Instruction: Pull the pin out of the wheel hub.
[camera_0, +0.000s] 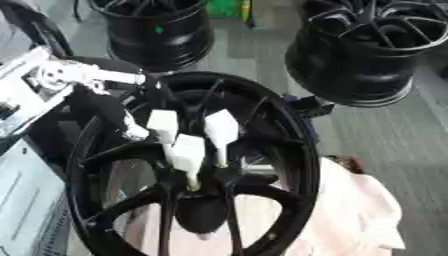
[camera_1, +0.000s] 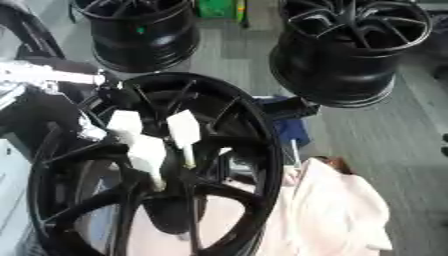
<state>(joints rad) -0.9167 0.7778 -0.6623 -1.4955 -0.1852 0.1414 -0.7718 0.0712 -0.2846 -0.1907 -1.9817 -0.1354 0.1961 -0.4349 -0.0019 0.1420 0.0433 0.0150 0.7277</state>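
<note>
Pins (camera_0: 187, 155) are standing in the hub (camera_0: 206, 192) of the wheel (camera_0: 302, 165); the left hand reaches in over the wheel, too dark to tell its grip, and the right hand is not showing.

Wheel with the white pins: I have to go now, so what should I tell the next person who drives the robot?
Left hand: reaches in from the left over the spokes, close to the pins. It is too dark against the wheel to tell its grip.
Right hand: not in view.
Wheel: in front, partly on a pale cloth. Three white pins stick up from its hub. Two other wheels stand behind.
Done: nothing that shows; the pins seem to be in the hub.
Left: take hold of a pin and pull it out.
</note>
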